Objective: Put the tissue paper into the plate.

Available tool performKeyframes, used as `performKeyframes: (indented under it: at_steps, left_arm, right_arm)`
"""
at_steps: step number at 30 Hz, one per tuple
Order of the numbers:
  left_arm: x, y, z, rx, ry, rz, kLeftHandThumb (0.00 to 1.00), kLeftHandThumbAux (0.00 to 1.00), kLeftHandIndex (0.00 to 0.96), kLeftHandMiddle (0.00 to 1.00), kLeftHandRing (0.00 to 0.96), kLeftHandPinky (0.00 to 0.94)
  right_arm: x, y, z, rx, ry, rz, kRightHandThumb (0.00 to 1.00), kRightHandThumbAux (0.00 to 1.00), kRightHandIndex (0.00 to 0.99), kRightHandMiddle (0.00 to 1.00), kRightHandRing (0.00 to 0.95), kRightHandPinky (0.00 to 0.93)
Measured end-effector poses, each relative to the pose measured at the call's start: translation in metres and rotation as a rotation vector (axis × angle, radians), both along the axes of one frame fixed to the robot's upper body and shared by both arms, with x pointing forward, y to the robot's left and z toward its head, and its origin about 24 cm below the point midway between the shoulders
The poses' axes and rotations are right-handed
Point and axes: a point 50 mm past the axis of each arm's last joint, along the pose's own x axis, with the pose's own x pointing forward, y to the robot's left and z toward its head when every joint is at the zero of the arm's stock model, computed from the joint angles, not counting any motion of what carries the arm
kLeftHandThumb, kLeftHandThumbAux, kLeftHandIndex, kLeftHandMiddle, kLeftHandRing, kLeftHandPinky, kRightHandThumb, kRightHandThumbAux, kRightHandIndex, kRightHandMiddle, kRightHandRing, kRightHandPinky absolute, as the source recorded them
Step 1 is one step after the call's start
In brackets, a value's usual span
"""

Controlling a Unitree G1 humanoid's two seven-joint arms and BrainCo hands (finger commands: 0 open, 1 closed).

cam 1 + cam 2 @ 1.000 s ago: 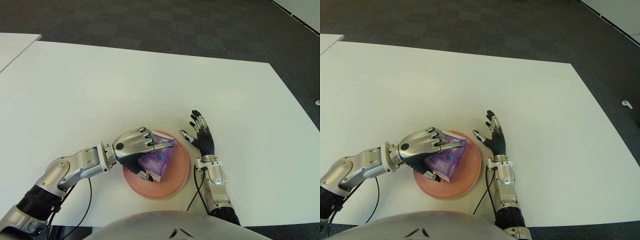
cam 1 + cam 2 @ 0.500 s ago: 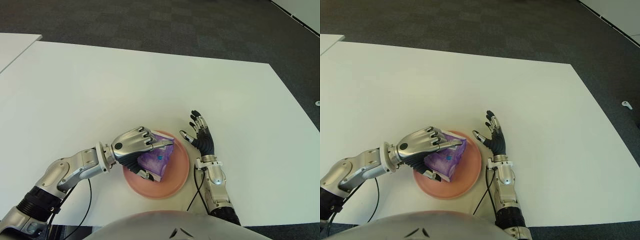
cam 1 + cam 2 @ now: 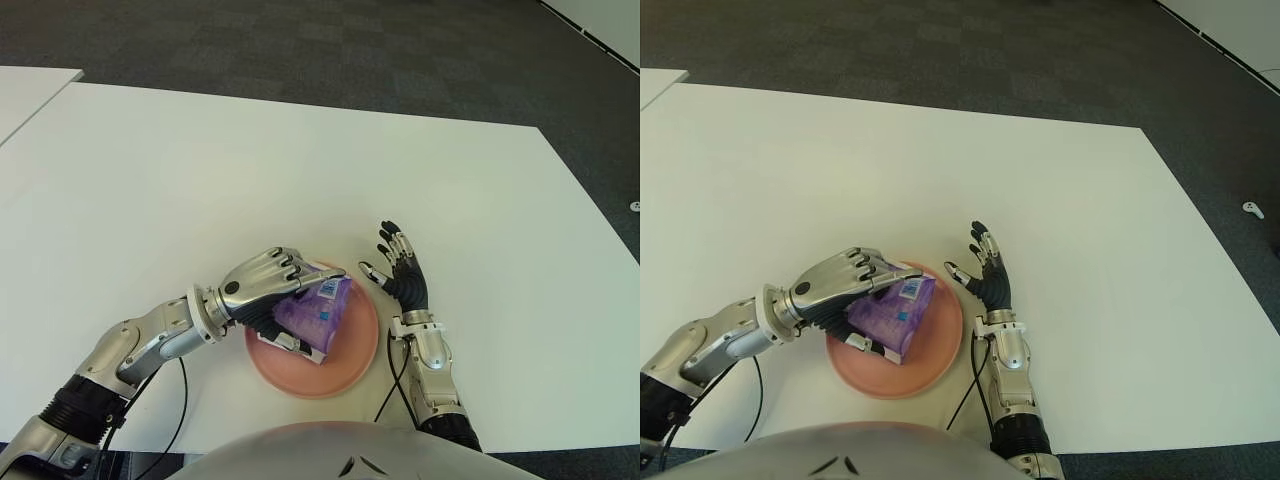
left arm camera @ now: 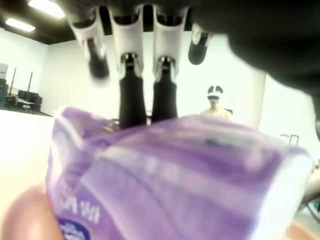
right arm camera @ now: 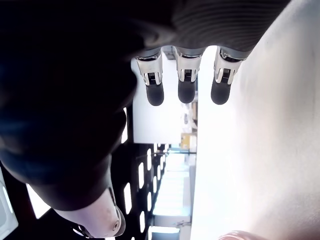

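Our left hand (image 3: 262, 290) is over the pink plate (image 3: 355, 355) on the white desk (image 3: 200, 180). Its fingers (image 4: 132, 102) reach over the purple tissue pack (image 3: 318, 312), which sits in the plate and leans to one side. The grip looks loose now. To do this well, we should open the fingers slowly and lift the hand straight up, so the pack does not tip out. Our right hand (image 3: 402, 275) is just beside the plate on its right side, fingers spread and holding nothing. We cannot see under the pack, but we can tell it does not lie flat.
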Motion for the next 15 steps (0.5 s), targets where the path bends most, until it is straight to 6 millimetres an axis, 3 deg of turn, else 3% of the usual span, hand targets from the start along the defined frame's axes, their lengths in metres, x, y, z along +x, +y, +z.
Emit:
performKeyframes:
  at_steps: [15]
  left_arm:
    - [0.018,0.036,0.069,-0.323,0.108,0.029,0.169,0.34,0.0,0.0,0.0,0.0]
  right_arm:
    - [0.015,0.001,0.006,-0.007,-0.064,0.051,0.0,0.88,0.004,0.0,0.0,0.043]
